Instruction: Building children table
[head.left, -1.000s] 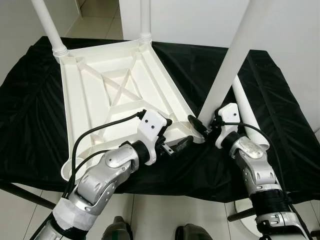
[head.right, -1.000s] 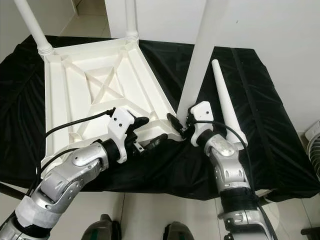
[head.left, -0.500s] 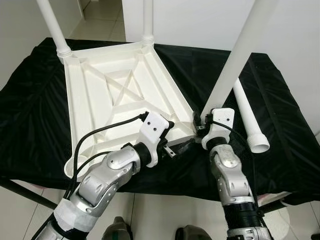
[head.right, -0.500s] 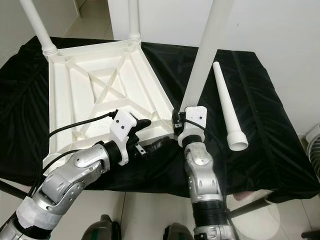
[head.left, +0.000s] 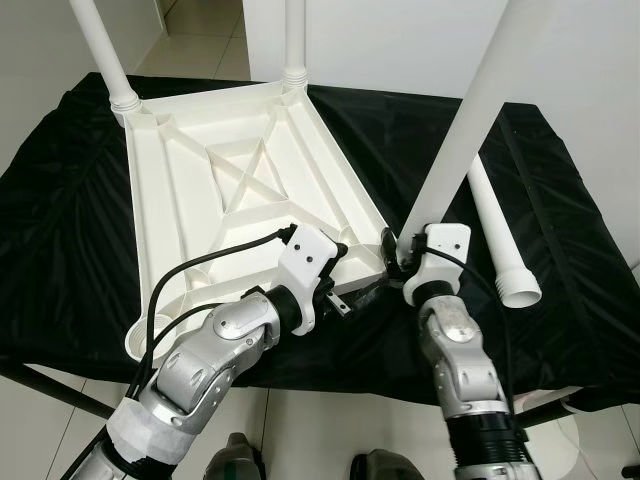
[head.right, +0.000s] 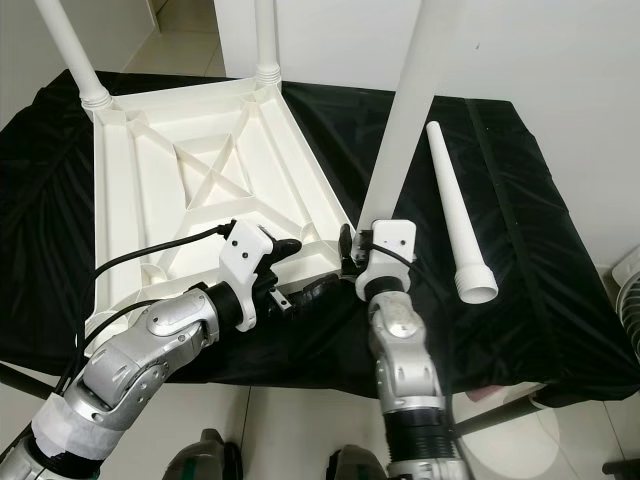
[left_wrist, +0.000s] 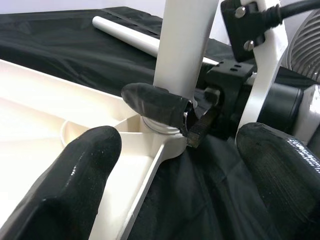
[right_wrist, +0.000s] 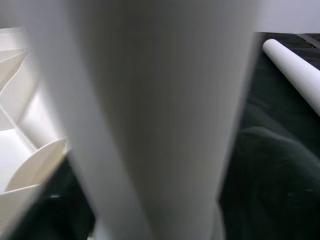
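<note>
A white plastic tabletop (head.left: 230, 180) lies upside down on a black cloth. Two white legs (head.left: 100, 50) stand in its far corners. A third leg (head.left: 470, 120) rises, tilted to the right, from the near right corner socket. My right gripper (head.left: 398, 250) is shut on this leg's base; one of its fingers (left_wrist: 155, 105) wraps it just above the socket. My left gripper (head.left: 352, 275) is open and straddles the rim at the same corner, one finger (left_wrist: 75, 175) over the tabletop, the other over the cloth. A loose fourth leg (head.left: 495, 235) lies on the cloth at the right.
The black cloth (head.left: 60, 200) covers a low stand and drapes over its front edge. Tiled floor and my feet lie below it. A white wall (head.left: 400, 40) stands behind. A cable (head.left: 200, 260) loops from my left wrist across the tabletop's near part.
My right arm has swung in to the left and its gripper has turned around the third leg's base, where it already was. The left gripper stays at the corner rim.
</note>
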